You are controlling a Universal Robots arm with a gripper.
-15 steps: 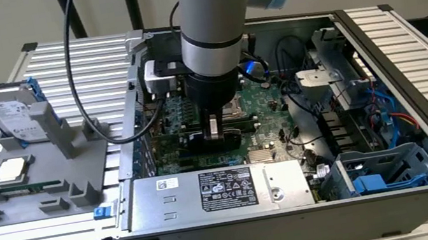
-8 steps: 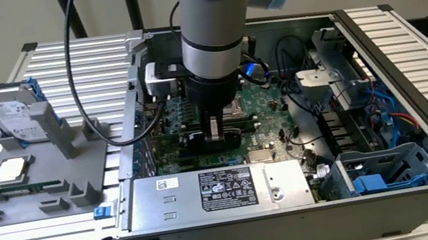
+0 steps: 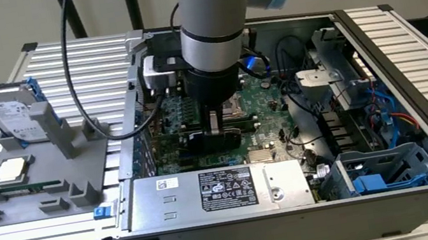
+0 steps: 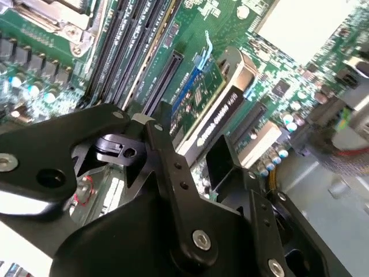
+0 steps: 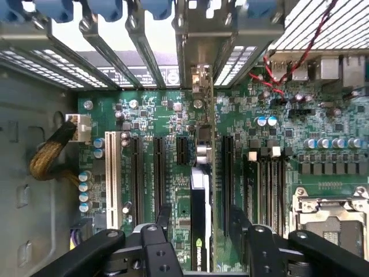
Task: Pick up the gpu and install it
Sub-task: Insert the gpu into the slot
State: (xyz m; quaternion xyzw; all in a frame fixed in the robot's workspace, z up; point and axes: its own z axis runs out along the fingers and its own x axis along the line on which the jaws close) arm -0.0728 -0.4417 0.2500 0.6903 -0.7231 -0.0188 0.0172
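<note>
Down inside case [image 3: 421, 126], stood on edge on board [image 5: 144, 115]: thin green gpu [image 5: 203, 173], black cooler, white writing too small to read. Gripper [image 5: 199, 231] open astride gpu.

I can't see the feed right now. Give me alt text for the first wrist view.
The gpu stands on edge among the motherboard's expansion slots, its metal bracket end toward the case's rear slot covers, with the pincer straddling its black cooler, one finger on each side. An empty processor socket and a bundle of yellow cables flank the slots.
</note>
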